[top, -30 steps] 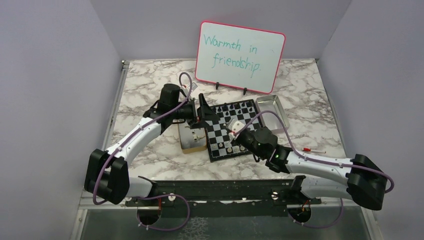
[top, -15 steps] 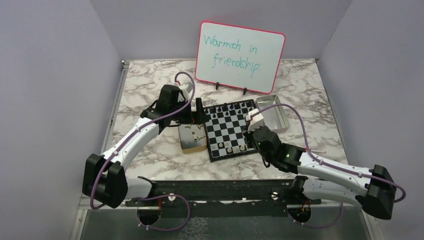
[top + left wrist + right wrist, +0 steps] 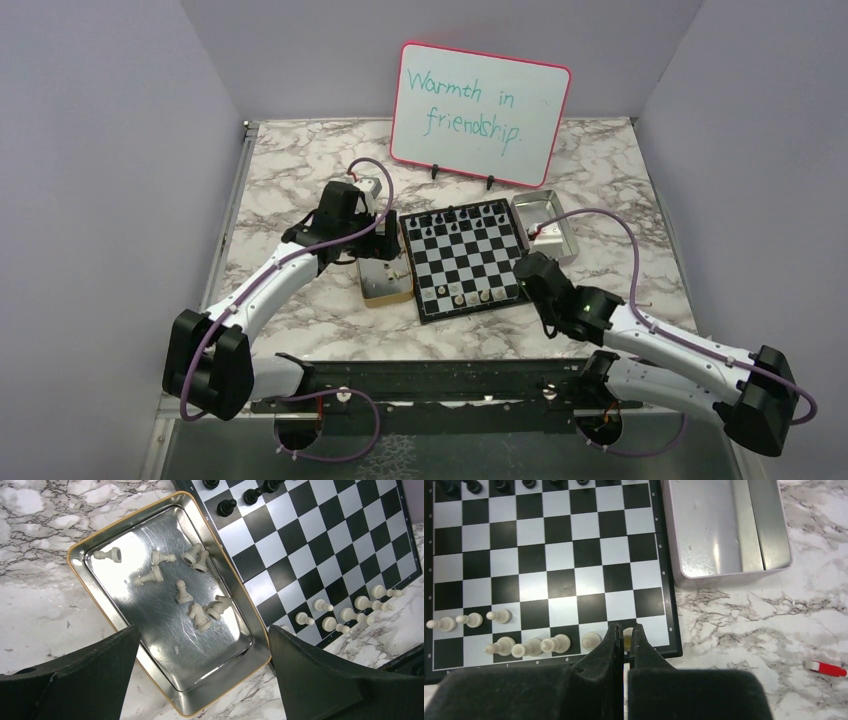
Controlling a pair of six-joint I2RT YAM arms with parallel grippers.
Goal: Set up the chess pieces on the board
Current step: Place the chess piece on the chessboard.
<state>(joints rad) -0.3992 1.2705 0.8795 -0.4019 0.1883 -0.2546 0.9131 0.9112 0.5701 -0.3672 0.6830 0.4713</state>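
The board [image 3: 463, 258] lies mid-table, black chess pieces [image 3: 474, 486] on its far rows and several cream ones [image 3: 526, 647] on its near rows. More cream pieces [image 3: 200, 615] lie loose in a gold-rimmed tin [image 3: 150, 677] left of the board. My left gripper [image 3: 203, 630] hangs wide open above the tin, holding nothing. My right gripper [image 3: 625, 632] sits shut at the board's near right corner. A cream piece [image 3: 628, 632] standing on a near-row square shows in the notch between its tips; whether it touches them is unclear.
A silver tray [image 3: 724, 530] sits just right of the board's far corner. A pink-framed whiteboard [image 3: 480, 100] stands behind. A small red item [image 3: 824, 668] lies on the marble to the right.
The right arm has drawn back from over the board's middle to its near right corner, still shut. The left gripper has pulled left from the board's edge to above the tin.
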